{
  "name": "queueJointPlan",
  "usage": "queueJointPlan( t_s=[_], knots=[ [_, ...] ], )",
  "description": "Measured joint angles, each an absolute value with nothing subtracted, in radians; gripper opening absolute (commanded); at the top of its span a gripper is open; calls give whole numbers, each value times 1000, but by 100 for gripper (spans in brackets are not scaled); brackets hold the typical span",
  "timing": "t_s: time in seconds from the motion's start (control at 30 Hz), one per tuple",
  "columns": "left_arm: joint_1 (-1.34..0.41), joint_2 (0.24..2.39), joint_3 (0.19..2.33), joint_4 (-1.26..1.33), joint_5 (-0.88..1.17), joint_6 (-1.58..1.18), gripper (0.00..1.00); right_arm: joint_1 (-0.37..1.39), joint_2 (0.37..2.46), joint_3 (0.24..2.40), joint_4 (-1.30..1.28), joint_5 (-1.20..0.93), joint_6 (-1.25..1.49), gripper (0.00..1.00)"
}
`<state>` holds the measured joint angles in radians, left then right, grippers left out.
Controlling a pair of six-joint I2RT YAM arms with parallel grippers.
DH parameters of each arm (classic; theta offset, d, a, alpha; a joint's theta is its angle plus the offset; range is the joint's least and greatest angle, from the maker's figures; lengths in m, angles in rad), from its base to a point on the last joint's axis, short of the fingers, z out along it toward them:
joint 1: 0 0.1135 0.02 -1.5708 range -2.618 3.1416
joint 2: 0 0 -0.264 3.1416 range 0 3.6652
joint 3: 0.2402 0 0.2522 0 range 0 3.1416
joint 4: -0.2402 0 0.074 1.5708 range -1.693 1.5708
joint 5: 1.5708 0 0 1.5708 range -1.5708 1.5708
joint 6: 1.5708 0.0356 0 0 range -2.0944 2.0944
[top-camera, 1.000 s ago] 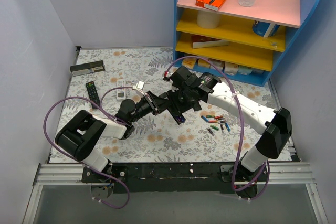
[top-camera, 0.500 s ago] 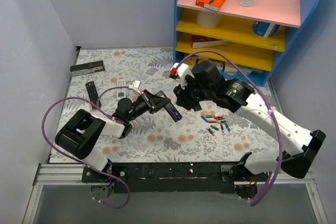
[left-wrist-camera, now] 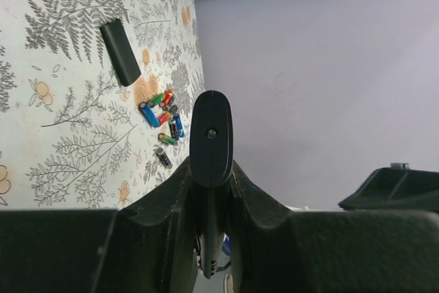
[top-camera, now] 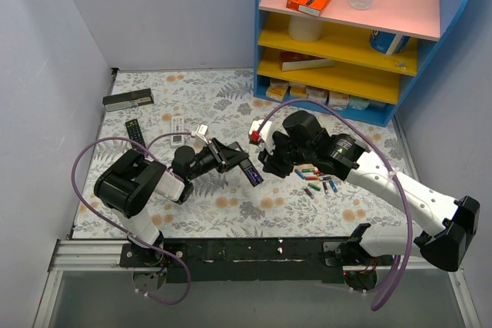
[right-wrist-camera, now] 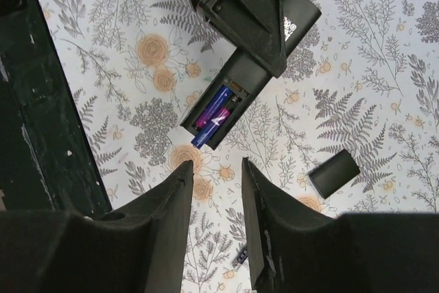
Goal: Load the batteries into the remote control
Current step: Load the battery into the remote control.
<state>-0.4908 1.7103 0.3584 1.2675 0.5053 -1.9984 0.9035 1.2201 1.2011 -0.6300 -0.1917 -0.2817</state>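
- Jaws of the left gripper point(left-wrist-camera: 210, 169) are pinched on the remote control point(right-wrist-camera: 243, 73), gripping it around its middle. The rest of the bar juts out on both sides and appears lifted off the flowered table point(top-camera: 200, 213).
- The remote control's battery bay faces up with no lid on it. Two blue-purple cells point(right-wrist-camera: 211, 118) lie side by side in it. One looks slightly skewed at the outer end, though I cannot tell whether it is fully seated.
- The right gripper point(right-wrist-camera: 215, 168) hangs just above that open end with its jaws spread and nothing between them.
- A small black battery cover point(right-wrist-camera: 334, 173) lies flat on the table, apart from the remote and to the right of it.
- The loose batteries point(top-camera: 315, 178) sit in a small cluster on the table further right, beneath the right arm's forearm.
- Risk: the remote is held around its middle only. A downward press on a cell could lever the bar around in the pinch, or tip it enough for the cells to slide out of the uncovered bay.
- Risk: if the skewed cell is not seated, closing the lid over it would likely jam or pop it free.
- Risk: a low sweep of the right arm toward the cover could scatter the cluster of batteries, since it lies close under the arm.
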Motion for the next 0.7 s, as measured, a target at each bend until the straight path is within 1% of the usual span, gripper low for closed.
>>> queueJointPlan(
  t_s=[0.27, 0.43, 0.53, 0.7],
  knots=[
    [-491, 1627, 424, 1155, 570, -1998, 0, 904, 1172, 1079, -591, -229, -400, 39],
    [-491, 1619, 441, 1116, 590, -1998, 0, 904, 1153, 1018, -571, -256, -473, 38],
    [-491, 1619, 442, 1096, 596, -1998, 0, 904, 1144, 1002, -558, -271, -510, 37],
    [-491, 1618, 455, 1067, 609, -1998, 0, 904, 1139, 1001, -541, -296, -535, 30]
  ],
)
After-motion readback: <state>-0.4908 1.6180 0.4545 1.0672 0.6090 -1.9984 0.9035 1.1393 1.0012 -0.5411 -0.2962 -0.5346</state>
